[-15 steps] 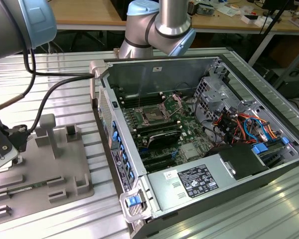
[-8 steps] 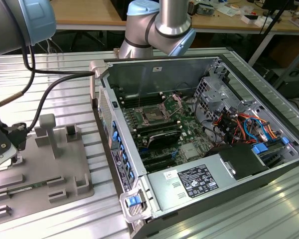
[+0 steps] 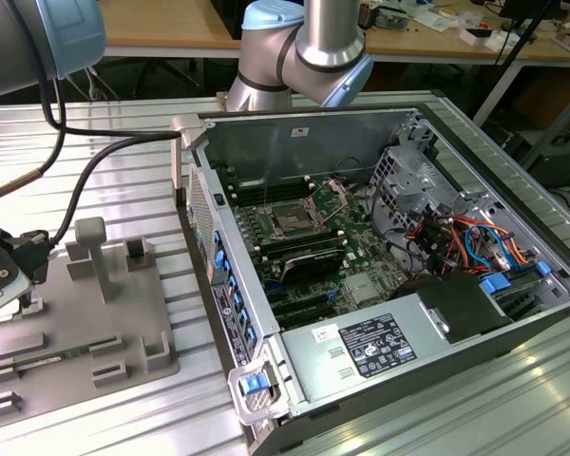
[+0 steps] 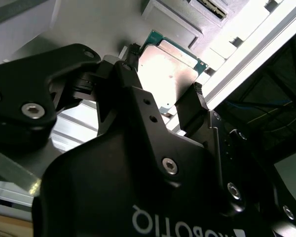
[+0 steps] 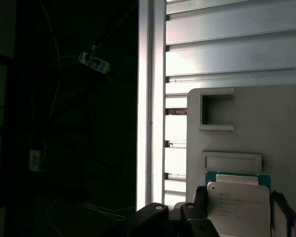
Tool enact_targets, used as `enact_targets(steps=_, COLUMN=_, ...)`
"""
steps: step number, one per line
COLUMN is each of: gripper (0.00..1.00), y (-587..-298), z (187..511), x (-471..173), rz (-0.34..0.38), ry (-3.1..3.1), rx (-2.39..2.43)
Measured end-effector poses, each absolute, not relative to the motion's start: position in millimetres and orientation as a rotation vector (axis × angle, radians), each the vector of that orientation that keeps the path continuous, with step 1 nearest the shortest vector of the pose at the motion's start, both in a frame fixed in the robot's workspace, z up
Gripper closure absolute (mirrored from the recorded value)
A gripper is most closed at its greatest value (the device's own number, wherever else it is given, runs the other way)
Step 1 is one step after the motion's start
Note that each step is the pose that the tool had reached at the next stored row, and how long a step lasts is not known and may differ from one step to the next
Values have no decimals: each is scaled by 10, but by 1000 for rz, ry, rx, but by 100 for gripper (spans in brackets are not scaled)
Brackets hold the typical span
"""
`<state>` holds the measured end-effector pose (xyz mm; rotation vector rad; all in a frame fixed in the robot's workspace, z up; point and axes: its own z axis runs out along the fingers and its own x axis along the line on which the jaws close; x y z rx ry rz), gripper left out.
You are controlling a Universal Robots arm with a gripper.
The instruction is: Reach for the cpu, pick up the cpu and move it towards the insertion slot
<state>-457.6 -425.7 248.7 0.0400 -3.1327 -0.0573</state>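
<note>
Black gripper (image 4: 165,74) is pinched on the cpu (image 4: 173,61). In both wrist views one dark finger (image 4: 132,59) lies against each of two opposite edges of the chip, which sits squarely between them. The silvery top is turned toward the cameras, with the thin green rim visible at the corners and along one side. Whether the chip is clear of the surface behind it cannot be told.

Directly behind the chip is the grey plastic tray (image 5: 246,123), with a square recess (image 5: 216,111) and a narrow rectangular recess (image 5: 232,162) moulded into it. The tray lies on a ribbed aluminium table (image 3: 104,142).

In the exterior view the tray is at lower left of the frame, with an upright post (image 3: 93,249) standing on it. The arm (image 3: 309,43) comes down from upper left, and a black cable (image 3: 104,161) trails off toward the left edge.

Just beside the tray, on the exterior view's right, an open computer case (image 3: 230,318) fills centre and right. The insertion slot (image 3: 293,219) is on the green board inside, near frame centre, its metal bracket hinged up. It is well apart from the tray. A labelled grey metal unit sits at the case's near end.
</note>
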Motion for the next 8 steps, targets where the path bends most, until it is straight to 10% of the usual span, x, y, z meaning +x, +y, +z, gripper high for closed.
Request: enact_targets(steps=8, gripper=45, y=-4257, z=2562, x=-4576, rz=-57, ry=-3133, rx=40)
